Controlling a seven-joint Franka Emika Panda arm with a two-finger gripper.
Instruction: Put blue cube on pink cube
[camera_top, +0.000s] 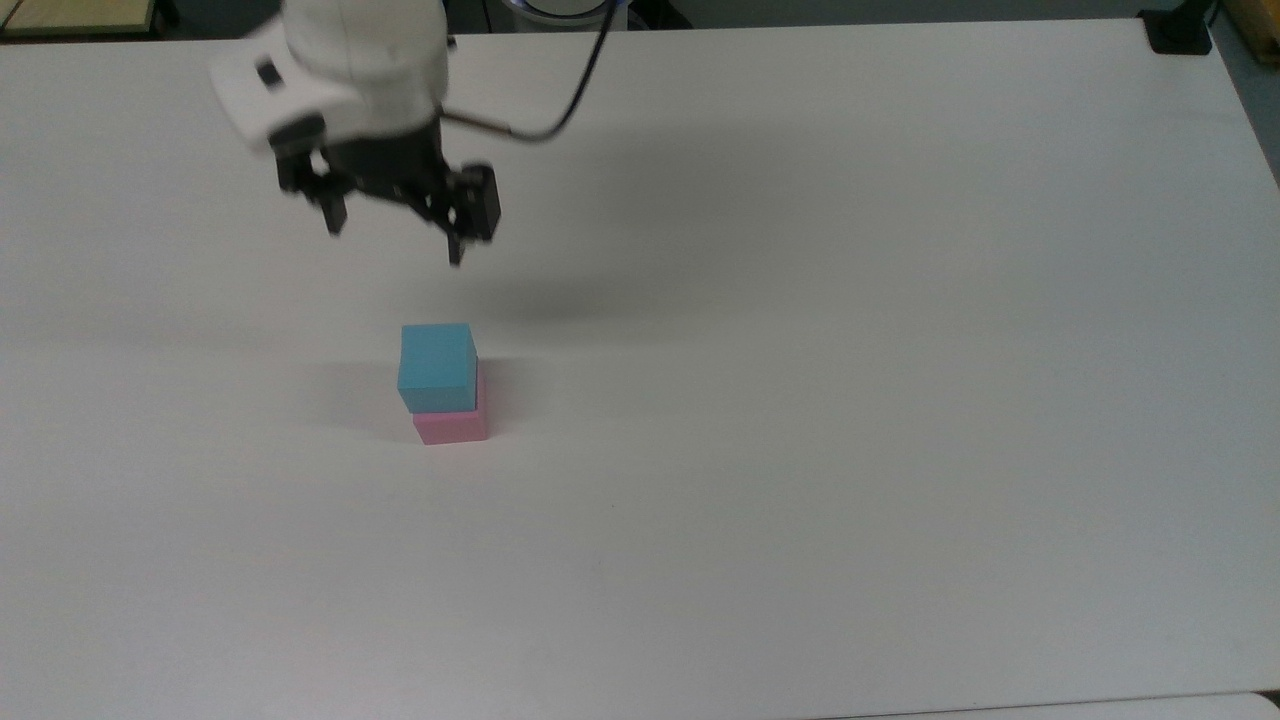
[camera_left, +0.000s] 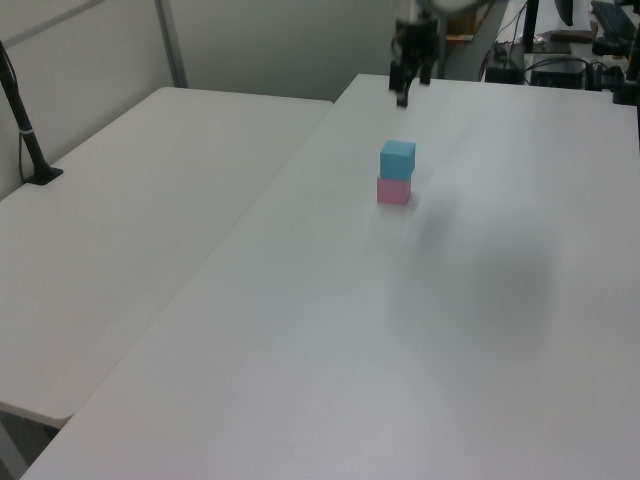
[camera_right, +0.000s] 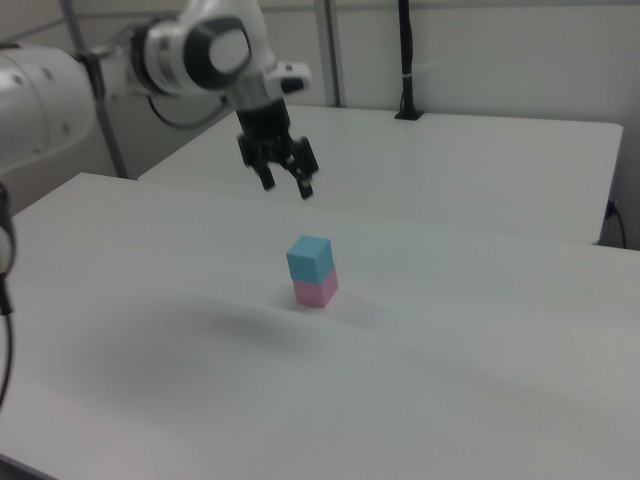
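While I look down through the top view, my gripper (camera_top: 395, 240) hangs with fingers spread and empty, well apart from the blue cube (camera_top: 436, 367), which sits on the pink cube (camera_top: 452, 424) on the white table (camera_top: 850, 400). From the left view, the stack (camera_left: 396, 172) stands nearer than the raised gripper (camera_left: 410, 85). From the right view, the blue cube (camera_right: 310, 258) rests squarely on pink (camera_right: 316, 290), right of the spread fingers (camera_right: 284, 185).

You've got the blue cube (camera_top: 436, 366) sitting on the pink cube (camera_top: 452, 426), shifted slightly toward the top view's left, both on the table (camera_top: 900, 400). The gripper (camera_top: 395, 238) hangs above the stack, clear of it, fingers spread, offset toward the top view's upper left.
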